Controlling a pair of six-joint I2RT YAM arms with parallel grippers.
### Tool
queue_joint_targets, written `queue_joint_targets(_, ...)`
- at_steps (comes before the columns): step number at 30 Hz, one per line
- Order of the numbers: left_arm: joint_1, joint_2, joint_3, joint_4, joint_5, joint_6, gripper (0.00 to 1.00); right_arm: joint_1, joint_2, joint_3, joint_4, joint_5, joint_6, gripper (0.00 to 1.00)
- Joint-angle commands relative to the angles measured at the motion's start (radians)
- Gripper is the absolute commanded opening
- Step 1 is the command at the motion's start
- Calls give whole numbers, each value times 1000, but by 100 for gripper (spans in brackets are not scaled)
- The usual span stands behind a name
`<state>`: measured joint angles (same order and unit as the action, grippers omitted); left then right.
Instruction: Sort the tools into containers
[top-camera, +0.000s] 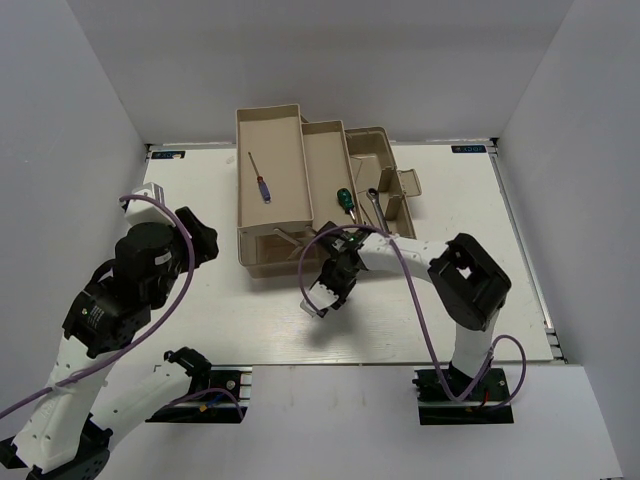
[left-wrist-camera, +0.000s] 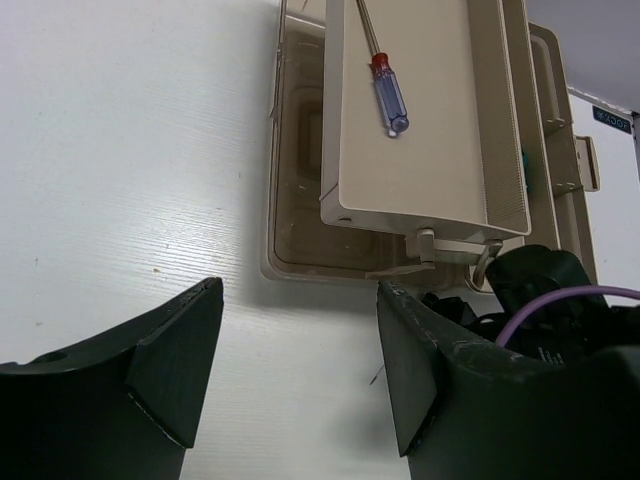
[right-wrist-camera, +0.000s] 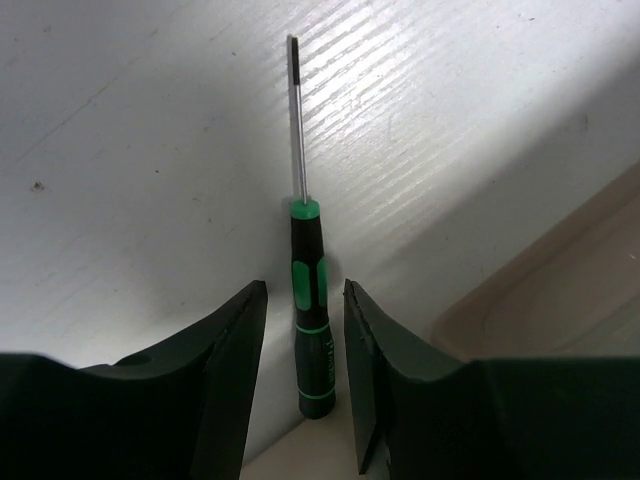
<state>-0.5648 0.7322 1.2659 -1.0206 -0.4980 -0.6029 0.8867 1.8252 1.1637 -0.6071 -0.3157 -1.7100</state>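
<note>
My right gripper (right-wrist-camera: 303, 300) straddles the thin green screwdriver (right-wrist-camera: 307, 262) on the bench (right-wrist-camera: 150, 150) beside the toolbox (top-camera: 285, 190), jaws apart to pinch its handle; left gripper (left-wrist-camera: 300, 290) gapes empty.

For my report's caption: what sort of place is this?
Probably a lab robot test cell: plain white walls enclose a white table, a left arm and a right arm are bolted at its near edge, and a toolbox stands on it.
</note>
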Motion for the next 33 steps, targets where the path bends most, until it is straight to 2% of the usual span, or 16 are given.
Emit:
queue_joint_targets(1, 5, 13, 13, -6, -14, -5, 73, 1, 78, 111, -161, -5, -30, 43)
queue_joint_targets(3, 5, 13, 23, -15, -14, -5, 73, 8, 106, 163, -285, 16, -60, 43)
queue_joint_targets(6, 5, 13, 32, -25, -14, -5, 73, 6, 146, 227, -382, 21, -100, 39)
queue_joint_targets(11, 5, 13, 32, -26, -14, -5, 73, 12, 134, 188, -364, 36, -93, 36)
queue_joint_targets(17, 5, 22, 23, -16, -5, -5, 73, 17, 66, 45, -290, 61, -50, 28)
queue_joint_targets(21, 5, 41, 23, -7, -5, -5, 73, 14, 7, -24, -260, 41, -2, 9)
queue_joint_targets(22, 5, 41, 23, 4, 4, -5, 73, 17, -19, -51, -252, 30, 24, 1)
queue_joint_targets(25, 5, 50, 3, 23, 4, -5, 73, 11, -87, -56, -256, -52, 91, 0)
queue_joint_targets(27, 5, 50, 3, 34, 13, 5, 73, 9, -124, 8, -330, -132, 128, 0)
queue_joint_targets(28, 5, 59, -8, 46, 13, 5, 73, 9, -147, 31, -347, -160, 229, 0)
queue_joint_targets(29, 5, 59, -8, 47, 22, 5, 73, 5, -158, 104, -409, -246, 259, 0)
queue_joint_targets(33, 5, 79, -20, 82, 32, 14, 73, 4, -219, 221, -487, -382, 446, 0)
